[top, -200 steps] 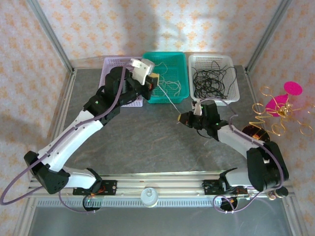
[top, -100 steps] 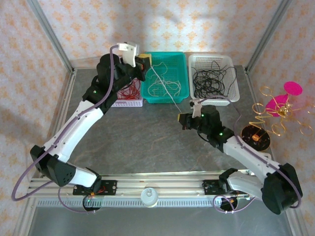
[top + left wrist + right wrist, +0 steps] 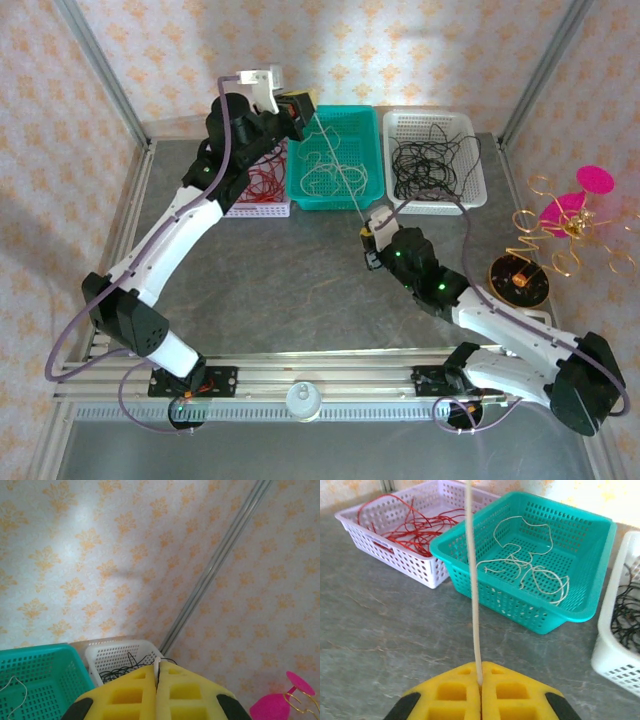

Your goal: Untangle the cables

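From above, the left arm (image 3: 170, 240) covers much of the lilac basket (image 3: 265, 207), so the red cables (image 3: 412, 522) read better in the right wrist view. The white basket (image 3: 615, 650) is cut off at that view's right edge, along with part of its black cables (image 3: 430, 160). The white cable (image 3: 472, 580) is thin and hard to follow over the teal basket (image 3: 325, 203) from above. At the left wrist only a stub of it shows.

That cable is one straight, taut strand in the air, crossing the teal basket and the table (image 3: 270, 280) between the two grippers. More white strands (image 3: 530, 567) lie loose and curly inside the teal basket.

The left gripper (image 3: 303, 108) is held high at the teal basket's far left corner, fingers pressed together on one end of the cable. The right gripper (image 3: 368, 238) is held well above the table just in front of the baskets, clamped on the other end, with its arm reaching forward and left.
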`<state>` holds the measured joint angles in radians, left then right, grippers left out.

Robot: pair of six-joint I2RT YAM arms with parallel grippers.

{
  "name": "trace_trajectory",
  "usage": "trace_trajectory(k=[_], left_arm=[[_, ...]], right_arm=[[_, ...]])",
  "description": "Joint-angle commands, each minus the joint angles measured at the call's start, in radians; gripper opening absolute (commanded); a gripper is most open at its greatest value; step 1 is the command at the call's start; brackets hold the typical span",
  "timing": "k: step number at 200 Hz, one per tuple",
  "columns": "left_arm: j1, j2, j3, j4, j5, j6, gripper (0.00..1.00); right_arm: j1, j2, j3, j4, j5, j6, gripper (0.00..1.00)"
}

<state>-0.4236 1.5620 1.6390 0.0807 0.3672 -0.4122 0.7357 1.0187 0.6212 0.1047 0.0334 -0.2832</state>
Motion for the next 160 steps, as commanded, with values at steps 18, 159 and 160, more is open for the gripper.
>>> trace_trajectory(k=[18, 159, 160], left_arm=[[0.010, 0.021, 0.068, 0.197, 0.018, -0.079, 0.00], [0.036, 0.440, 0.348, 0.347, -0.065, 0.024, 0.00], [0.036, 0.445, 0.351, 0.345, -0.066, 0.025, 0.00]], right_arm=[[0.021, 0.067, 0.032, -0.053, 0.199, -0.229, 0.08], [-0.130, 0.060, 0.053, -0.200, -0.060, -0.067, 0.48], [-0.130, 0.057, 0.054, -0.201, -0.062, -0.065, 0.48]])
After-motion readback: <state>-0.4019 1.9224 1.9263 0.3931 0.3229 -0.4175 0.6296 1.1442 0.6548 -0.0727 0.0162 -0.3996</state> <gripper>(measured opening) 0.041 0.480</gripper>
